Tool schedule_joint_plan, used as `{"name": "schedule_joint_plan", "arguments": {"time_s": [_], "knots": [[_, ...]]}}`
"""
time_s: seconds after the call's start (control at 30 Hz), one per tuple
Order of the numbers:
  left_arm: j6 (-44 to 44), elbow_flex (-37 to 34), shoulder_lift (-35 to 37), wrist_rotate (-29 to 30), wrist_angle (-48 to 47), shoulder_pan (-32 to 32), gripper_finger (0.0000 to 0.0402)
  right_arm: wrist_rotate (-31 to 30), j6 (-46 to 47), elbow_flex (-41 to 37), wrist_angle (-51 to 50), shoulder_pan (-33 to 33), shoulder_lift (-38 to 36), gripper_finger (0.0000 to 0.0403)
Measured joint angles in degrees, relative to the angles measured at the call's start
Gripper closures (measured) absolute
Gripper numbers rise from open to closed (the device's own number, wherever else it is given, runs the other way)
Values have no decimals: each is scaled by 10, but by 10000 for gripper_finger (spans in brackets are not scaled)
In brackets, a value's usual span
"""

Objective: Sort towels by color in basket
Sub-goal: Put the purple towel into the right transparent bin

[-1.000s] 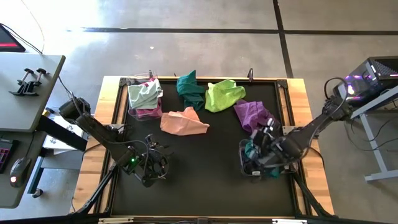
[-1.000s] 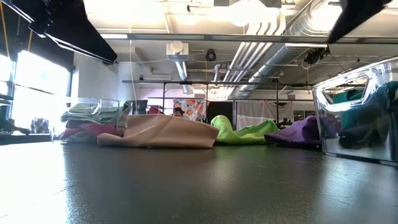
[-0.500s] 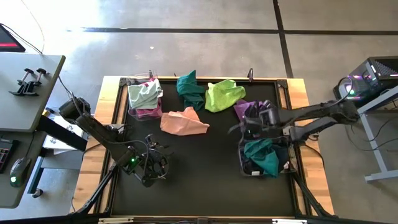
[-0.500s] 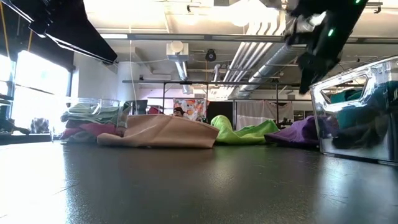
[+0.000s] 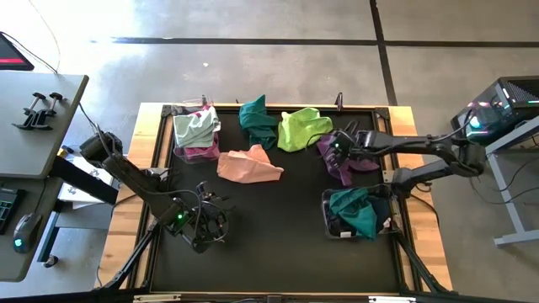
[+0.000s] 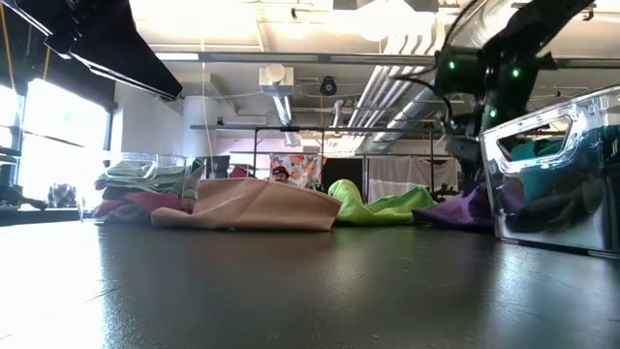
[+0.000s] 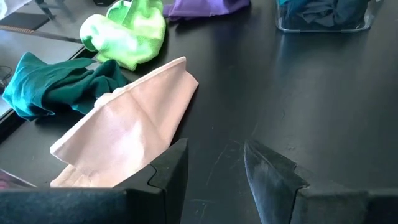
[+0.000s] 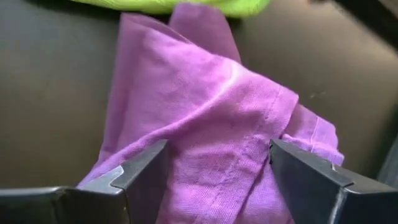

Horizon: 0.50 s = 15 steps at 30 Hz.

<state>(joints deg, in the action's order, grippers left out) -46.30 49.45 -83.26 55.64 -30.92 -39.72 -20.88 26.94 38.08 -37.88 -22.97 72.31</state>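
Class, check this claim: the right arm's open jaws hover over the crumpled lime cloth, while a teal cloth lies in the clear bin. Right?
Not quite. The right gripper hovers over the crumpled purple cloth, not the lime one, as the right wrist view shows. The rest stands.

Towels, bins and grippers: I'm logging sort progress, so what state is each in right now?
Purple towel: crumpled on the mat, loose.
Peach towel: crumpled on the mat.
Lime towel: crumpled on the mat.
Teal towel: crumpled on the mat.
Right bin: holds teal cloth.
Left bin: holds mint over magenta.
Right gripper: open over the purple towel.
Left gripper: open, empty.
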Motion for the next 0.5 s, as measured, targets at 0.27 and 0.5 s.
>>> {"name": "schedule_joint_plan", "arguments": {"time_s": [0.27,0.5], "knots": [[0,0,0,0,-1,0,259,72,-9,-92,108,-35,0,149],[0,0,0,0,-1,0,259,39,-9,-152,200,-36,-2,251]]}}
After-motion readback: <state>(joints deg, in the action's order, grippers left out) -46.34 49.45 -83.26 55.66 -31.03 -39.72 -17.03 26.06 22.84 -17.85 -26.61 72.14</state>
